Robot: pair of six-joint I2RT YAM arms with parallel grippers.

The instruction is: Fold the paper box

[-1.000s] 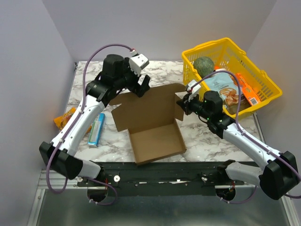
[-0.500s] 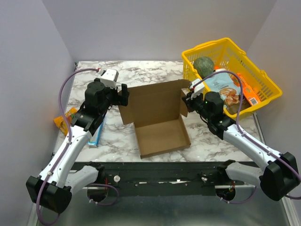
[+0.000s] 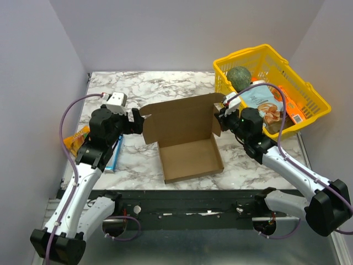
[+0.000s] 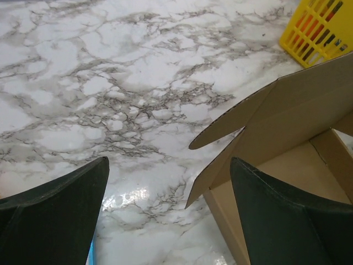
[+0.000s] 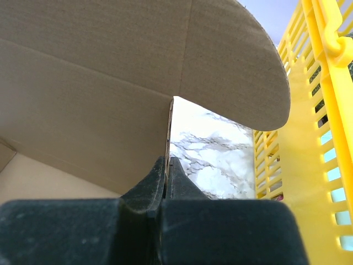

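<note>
Paper box (image 3: pixel 187 138): sits near the middle of the marble table (image 3: pixel 165 83), between the two grippers.
Box form: the shallow tray faces up on the near side. The large panel stands upright along the tray's far edge. A rounded flap projects from each end of the panel.
Box in wrist views: the left wrist view shows the left flap and a tray corner (image 4: pixel 287 121). The right wrist view shows the inner face of the panel and the right flap (image 5: pixel 110 83).
Left gripper (image 3: pixel 135 122): level with the left end of the upright panel, just beside the left flap.
Left jaws: spread wide, holding nothing. In the left wrist view (image 4: pixel 168 165) the flap tip reaches into the gap between the fingers. Contact with the cardboard cannot be confirmed.
Right gripper (image 3: pixel 218 118): at the right end of the upright panel, between box and basket.
Right jaws: pressed together, pinching a thin cardboard edge by the right flap (image 5: pixel 167 165).
Yellow basket (image 3: pixel 276 55): at the far right of the table, just beside the right gripper, and holds a round green item (image 3: pixel 240 75) and printed packs.
Blue-green carton (image 3: pixel 113 154): lies flat at the left side, partly under the left arm.
Orange packet (image 3: pixel 77 138): at the left table edge, beside the carton.
</note>
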